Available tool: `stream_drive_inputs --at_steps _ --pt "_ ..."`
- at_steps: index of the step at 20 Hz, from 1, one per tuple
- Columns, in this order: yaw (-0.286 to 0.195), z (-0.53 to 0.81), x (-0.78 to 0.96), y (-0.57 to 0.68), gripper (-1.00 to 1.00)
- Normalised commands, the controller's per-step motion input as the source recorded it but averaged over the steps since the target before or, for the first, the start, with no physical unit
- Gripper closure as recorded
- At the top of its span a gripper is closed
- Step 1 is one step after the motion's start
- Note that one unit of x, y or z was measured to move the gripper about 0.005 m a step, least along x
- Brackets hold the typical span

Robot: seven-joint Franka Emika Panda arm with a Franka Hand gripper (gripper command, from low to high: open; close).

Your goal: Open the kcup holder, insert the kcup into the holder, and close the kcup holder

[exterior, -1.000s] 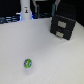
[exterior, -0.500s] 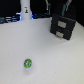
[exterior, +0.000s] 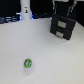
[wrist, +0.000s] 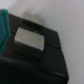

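Observation:
The kcup holder (exterior: 63, 26) is a black box with two pale-handled drawer fronts, at the far end of the table on the exterior view's right. Both drawers look shut. My gripper (exterior: 64, 9) is a dark shape right above and behind the holder; its jaws are too blurred to read. The wrist view shows the holder's black body (wrist: 45, 62) from very close, with one pale handle (wrist: 31, 40) near the middle and another beyond it. The kcup (exterior: 28, 64), a small white pod with a green and blue top, stands alone on the white table, near the front on the exterior view's left, far from the gripper.
A tall white bottle-like post (exterior: 25, 10) stands at the back on the exterior view's left. A teal shape (wrist: 4, 25) shows at the edge of the wrist view. The white table (exterior: 50, 60) stretches between the kcup and the holder.

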Motion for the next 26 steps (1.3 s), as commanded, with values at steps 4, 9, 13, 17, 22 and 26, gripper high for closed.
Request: stream_drive_inputs --at_steps 4,9,13,17,22,26 --pt "-0.161 -0.22 -0.16 0.57 -1.0" --pt "-0.151 -0.25 -0.15 0.51 -1.0" --pt "-0.144 -0.31 -0.13 0.41 -1.0" --pt "-0.149 -0.36 -0.19 0.27 -1.0" --pt "-0.149 -0.38 -0.35 0.13 -1.0" --pt "-0.045 -0.43 -0.49 0.02 -1.0"
